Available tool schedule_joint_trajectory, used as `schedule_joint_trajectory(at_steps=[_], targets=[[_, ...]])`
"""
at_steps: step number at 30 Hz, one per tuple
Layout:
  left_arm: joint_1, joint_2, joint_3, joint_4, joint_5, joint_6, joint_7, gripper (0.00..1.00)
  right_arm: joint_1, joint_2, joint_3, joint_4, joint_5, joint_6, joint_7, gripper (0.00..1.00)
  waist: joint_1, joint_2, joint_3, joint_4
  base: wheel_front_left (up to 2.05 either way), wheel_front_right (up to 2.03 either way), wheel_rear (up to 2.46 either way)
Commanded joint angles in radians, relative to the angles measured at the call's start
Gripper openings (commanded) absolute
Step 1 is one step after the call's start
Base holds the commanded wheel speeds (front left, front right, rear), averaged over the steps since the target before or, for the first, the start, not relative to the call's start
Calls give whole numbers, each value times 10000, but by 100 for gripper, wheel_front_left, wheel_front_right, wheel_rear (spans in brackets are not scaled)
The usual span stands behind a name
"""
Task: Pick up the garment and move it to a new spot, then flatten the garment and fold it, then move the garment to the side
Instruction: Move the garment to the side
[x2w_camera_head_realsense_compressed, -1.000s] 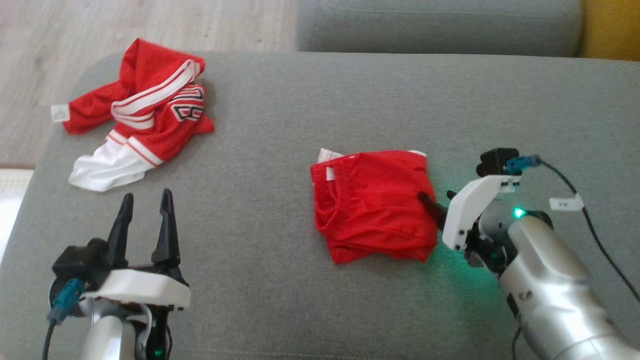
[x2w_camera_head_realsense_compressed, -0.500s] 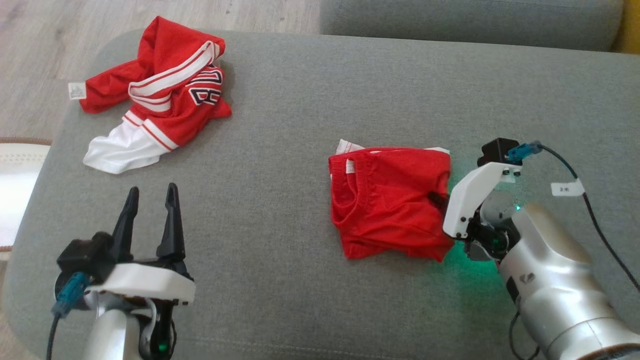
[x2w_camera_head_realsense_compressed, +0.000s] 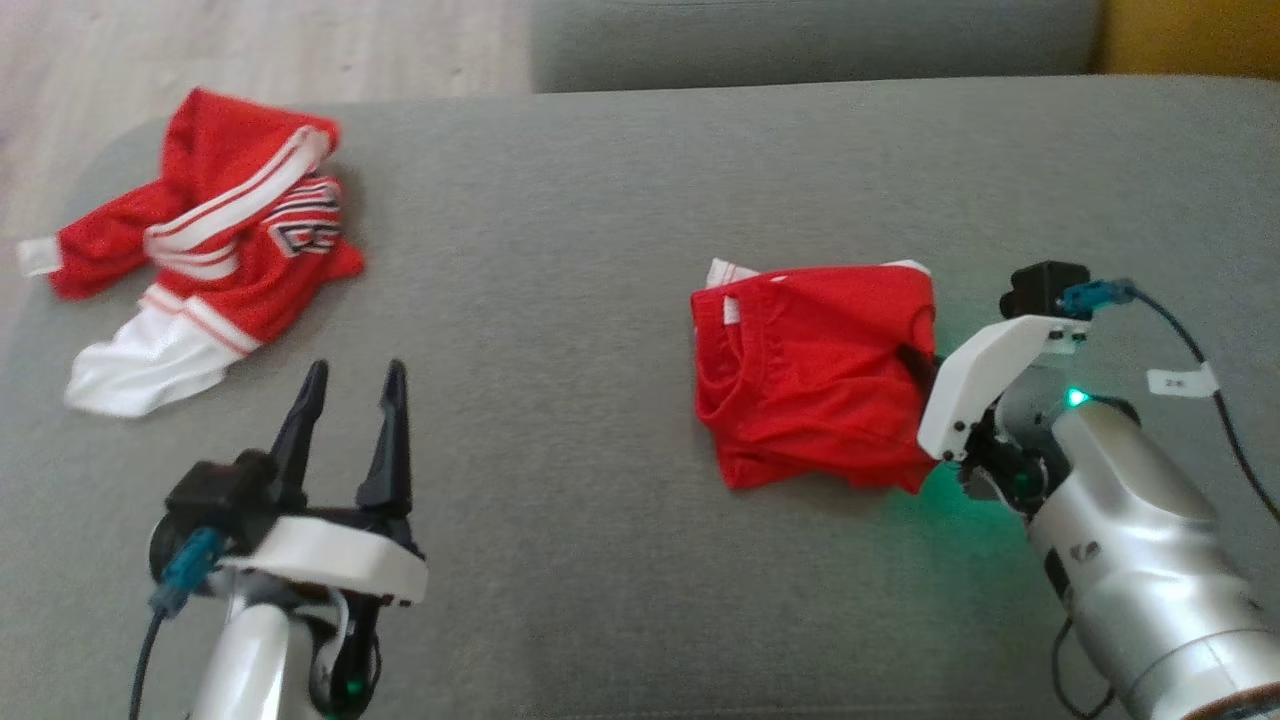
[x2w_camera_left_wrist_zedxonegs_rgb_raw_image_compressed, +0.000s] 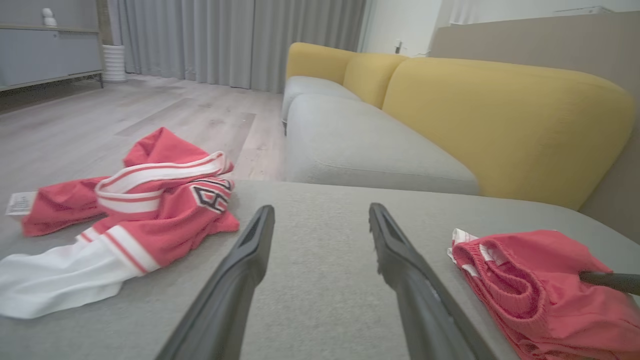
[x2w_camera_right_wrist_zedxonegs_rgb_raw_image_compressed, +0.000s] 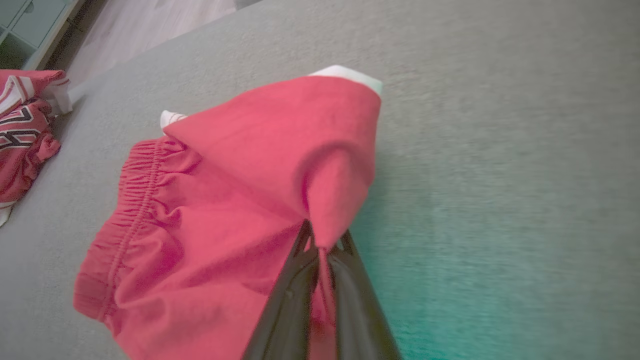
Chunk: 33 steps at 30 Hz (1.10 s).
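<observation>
The garment (x2w_camera_head_realsense_compressed: 810, 380) is a folded red pair of shorts with an elastic waistband, lying on the grey cushion right of centre. My right gripper (x2w_camera_head_realsense_compressed: 915, 362) comes in from its right side and is shut on a pinch of the right edge. In the right wrist view the two dark fingers (x2w_camera_right_wrist_zedxonegs_rgb_raw_image_compressed: 300, 280) clamp a raised fold of the red garment (x2w_camera_right_wrist_zedxonegs_rgb_raw_image_compressed: 240, 175). My left gripper (x2w_camera_head_realsense_compressed: 355, 375) stands open over bare cushion at the lower left, holding nothing. In the left wrist view the left gripper (x2w_camera_left_wrist_zedxonegs_rgb_raw_image_compressed: 321, 215) points between the garment (x2w_camera_left_wrist_zedxonegs_rgb_raw_image_compressed: 540, 280) and a jersey.
A crumpled red and white jersey (x2w_camera_head_realsense_compressed: 210, 250) lies at the far left of the grey cushion (x2w_camera_head_realsense_compressed: 600, 250). Beyond it are a second grey seat (x2w_camera_left_wrist_zedxonegs_rgb_raw_image_compressed: 360, 145), a yellow backrest (x2w_camera_left_wrist_zedxonegs_rgb_raw_image_compressed: 500, 115) and wooden floor (x2w_camera_head_realsense_compressed: 250, 40). A cable (x2w_camera_head_realsense_compressed: 1225, 420) runs from my right wrist.
My right gripper has shut on the garment's right edge, bunching the cloth there. The head camera has shifted. The left gripper stays open.
</observation>
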Motion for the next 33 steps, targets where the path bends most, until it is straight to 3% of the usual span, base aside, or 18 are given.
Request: schedule_joint_trajectory(at_steps=[1, 10, 16, 21, 33], targets=[[-594, 80, 203, -283, 78, -35, -76, 100, -580, -76, 160, -361, 86, -7, -164, 0, 0, 0, -17, -508, 0, 0, 0], [-879, 100, -143, -183, 144, -101, -76, 100, -583, -156, 513, -827, 430, -7, -386, 0, 0, 0, 181, -2493, 0, 0, 0], [-1083, 120, -270, -210, 181, -119, -76, 100, -673, -149, 676, -1121, 703, -7, -616, 0, 0, 0, 517, -3354, 0, 0, 0], [-1272, 158, -339, -269, 218, -128, -76, 100, -1109, -370, 832, -1229, 649, -7, -725, 0, 0, 0, 994, -3367, 0, 0, 0], [-2184, 629, -683, -323, 199, -144, -76, 100, -3822, -1763, 769, -509, -210, -7, -682, 0, 0, 0, 3058, -2719, 0, 0, 0]])
